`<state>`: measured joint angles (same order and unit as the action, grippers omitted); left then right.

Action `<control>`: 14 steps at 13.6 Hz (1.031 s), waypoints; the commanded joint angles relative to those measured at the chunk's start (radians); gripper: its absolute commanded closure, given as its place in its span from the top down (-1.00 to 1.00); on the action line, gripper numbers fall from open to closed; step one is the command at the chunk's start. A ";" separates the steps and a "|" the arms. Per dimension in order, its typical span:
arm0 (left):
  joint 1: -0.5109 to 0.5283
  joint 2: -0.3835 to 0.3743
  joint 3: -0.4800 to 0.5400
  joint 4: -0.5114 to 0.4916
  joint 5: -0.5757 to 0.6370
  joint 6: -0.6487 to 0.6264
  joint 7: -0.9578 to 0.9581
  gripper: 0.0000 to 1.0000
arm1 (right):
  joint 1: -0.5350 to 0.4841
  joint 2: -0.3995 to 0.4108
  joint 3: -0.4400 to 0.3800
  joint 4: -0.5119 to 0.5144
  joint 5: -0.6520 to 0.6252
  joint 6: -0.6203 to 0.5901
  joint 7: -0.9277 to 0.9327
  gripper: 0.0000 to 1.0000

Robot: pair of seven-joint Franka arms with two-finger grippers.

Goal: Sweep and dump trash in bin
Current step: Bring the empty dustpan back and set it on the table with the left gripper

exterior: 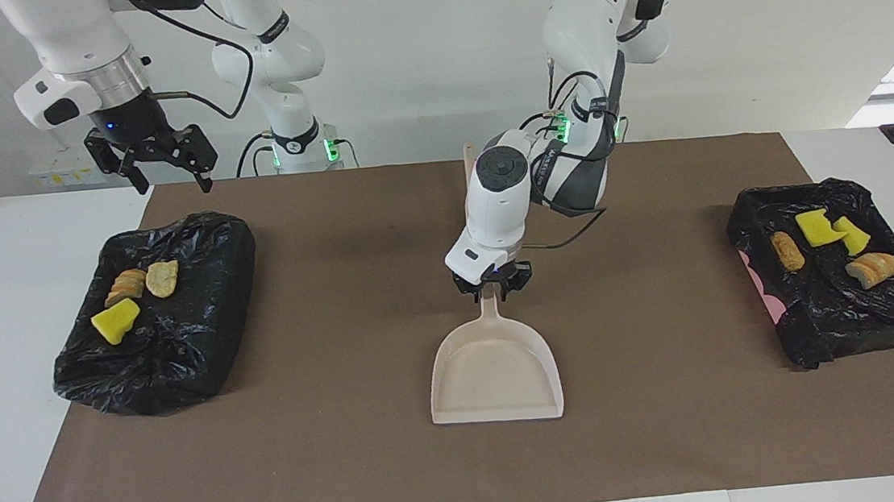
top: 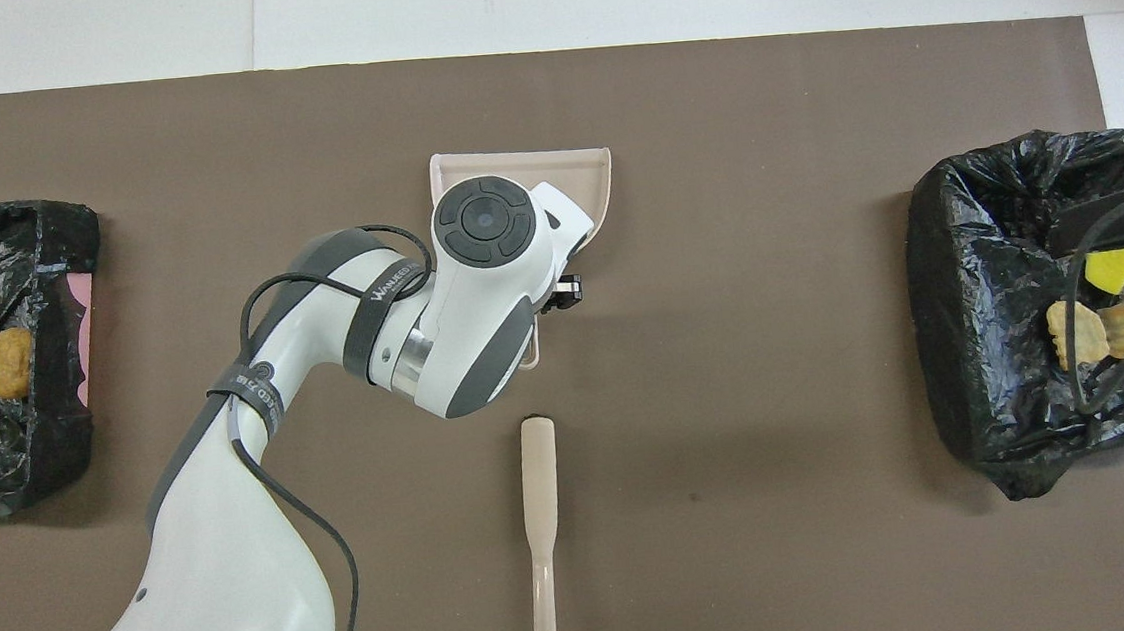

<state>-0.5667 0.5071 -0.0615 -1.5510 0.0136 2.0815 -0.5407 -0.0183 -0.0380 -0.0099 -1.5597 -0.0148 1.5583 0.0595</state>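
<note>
Evidently, all trash [exterior: 126,303] lay in the two bins at the mat's ends. The left gripper [exterior: 492,286] sat at the dustpan [exterior: 494,368] handle, mid-mat, grip indeterminate. The right gripper [exterior: 164,164] hung open, waiting. Next: withdraw clear.

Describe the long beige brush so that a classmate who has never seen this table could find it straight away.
Start at the brown mat that covers the middle of the table, then find the beige dustpan lying at its centre. The brush lies flat on the mat, nearer to the robots than the dustpan. It is a slim flat stick with a hanging hole at its end; the dustpan is a wide scoop.
</note>
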 commanded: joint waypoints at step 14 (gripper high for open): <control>0.346 -0.521 0.043 -0.210 -0.004 -0.219 0.482 1.00 | 0.000 -0.020 -0.001 -0.022 0.006 0.002 0.013 1.00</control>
<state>-0.2448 0.0081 -0.0109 -1.7856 0.0149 1.9151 -0.0925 -0.0183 -0.0381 -0.0099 -1.5597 -0.0148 1.5583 0.0595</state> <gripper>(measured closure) 0.000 0.000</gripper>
